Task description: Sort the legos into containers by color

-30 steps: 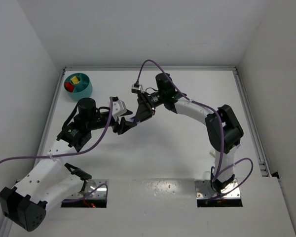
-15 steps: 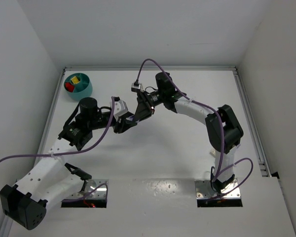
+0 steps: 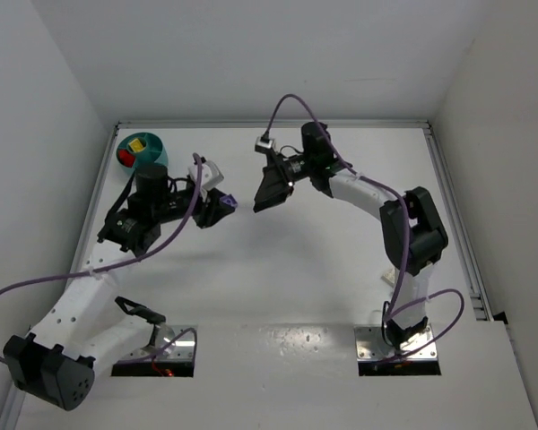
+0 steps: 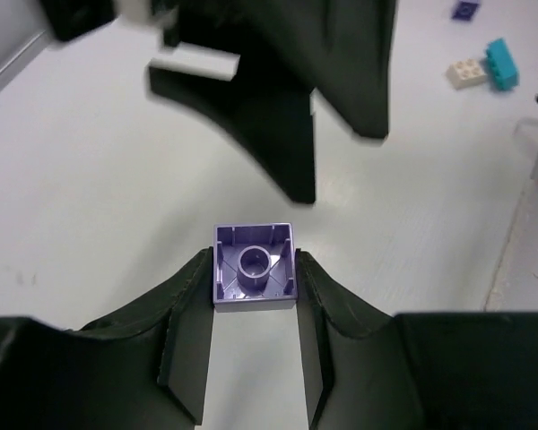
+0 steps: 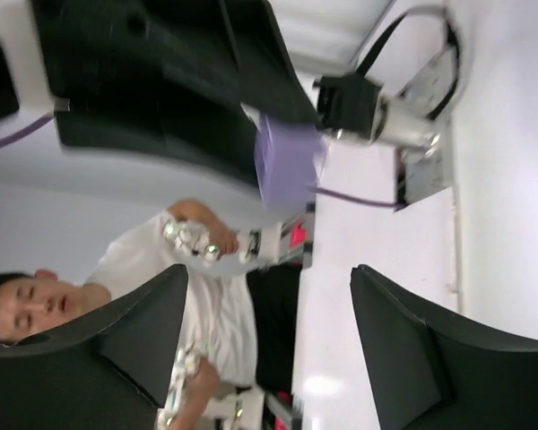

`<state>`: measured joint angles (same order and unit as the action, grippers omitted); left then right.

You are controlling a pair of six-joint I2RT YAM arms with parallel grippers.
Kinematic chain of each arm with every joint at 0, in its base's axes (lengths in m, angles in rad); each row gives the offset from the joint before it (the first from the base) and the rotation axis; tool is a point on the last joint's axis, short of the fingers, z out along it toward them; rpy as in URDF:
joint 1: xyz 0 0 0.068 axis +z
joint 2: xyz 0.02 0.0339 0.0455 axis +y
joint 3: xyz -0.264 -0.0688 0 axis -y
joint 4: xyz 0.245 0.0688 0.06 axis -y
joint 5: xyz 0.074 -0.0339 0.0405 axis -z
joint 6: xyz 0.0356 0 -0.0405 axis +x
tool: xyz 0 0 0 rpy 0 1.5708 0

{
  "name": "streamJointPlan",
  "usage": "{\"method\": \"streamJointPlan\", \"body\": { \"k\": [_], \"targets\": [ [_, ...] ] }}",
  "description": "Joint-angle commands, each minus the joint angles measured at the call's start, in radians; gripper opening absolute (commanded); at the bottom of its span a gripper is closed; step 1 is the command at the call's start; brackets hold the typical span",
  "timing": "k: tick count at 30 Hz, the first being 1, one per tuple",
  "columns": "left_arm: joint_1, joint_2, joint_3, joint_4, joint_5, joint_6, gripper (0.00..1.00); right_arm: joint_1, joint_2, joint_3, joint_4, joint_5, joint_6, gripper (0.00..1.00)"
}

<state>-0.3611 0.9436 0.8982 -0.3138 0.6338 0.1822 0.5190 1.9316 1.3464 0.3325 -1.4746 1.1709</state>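
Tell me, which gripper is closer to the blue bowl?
Left. The left gripper, pinching a purple brick, is close by on the bowl's right. The right gripper, open and empty, hangs farther right, past the left one.

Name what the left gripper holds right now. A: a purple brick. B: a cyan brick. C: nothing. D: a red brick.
A: in the left wrist view a purple brick sits pinched between the fingers of the left gripper, hollow underside toward the camera.
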Motion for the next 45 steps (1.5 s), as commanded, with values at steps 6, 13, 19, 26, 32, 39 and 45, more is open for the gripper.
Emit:
{"method": "streamJointPlan", "body": {
  "k": [6, 13, 19, 26, 32, 39, 45],
  "targets": [
    [0.279, 0.065, 0.201, -0.180, -0.126, -0.122, 0.04, -0.304, -0.008, -0.019, 0.043, 0.022, -0.046, 0.74],
    [0.571, 0.401, 0.576, -0.306, -0.221, -0.332, 0.00, -0.369, -0.063, 0.247, -1.073, 0.635, -0.977, 0.78],
    [0.735, 0.783, 0.991, -0.450, -0.252, -0.444, 0.00, -0.393, -0.102, 0.223, -1.135, 0.675, -1.042, 0.79],
    [0.852, 0.992, 1.126, -0.369, -0.288, -0.755, 0.00, -0.393, -0.155, 0.171, -1.116, 0.648, -1.042, 0.79],
    [0.861, 1.093, 1.153, -0.344, -0.287, -0.923, 0.00, -0.393, -0.174, 0.139, -1.107, 0.639, -1.042, 0.79],
    [0.861, 1.202, 1.202, -0.266, -0.183, -0.981, 0.06, -0.384, -0.174, 0.119, -1.098, 0.628, -1.042, 0.79],
    [0.861, 1.271, 1.236, -0.200, -0.172, -1.003, 0.08, -0.384, -0.174, 0.100, -1.098, 0.628, -1.042, 0.79]
  ]
}}
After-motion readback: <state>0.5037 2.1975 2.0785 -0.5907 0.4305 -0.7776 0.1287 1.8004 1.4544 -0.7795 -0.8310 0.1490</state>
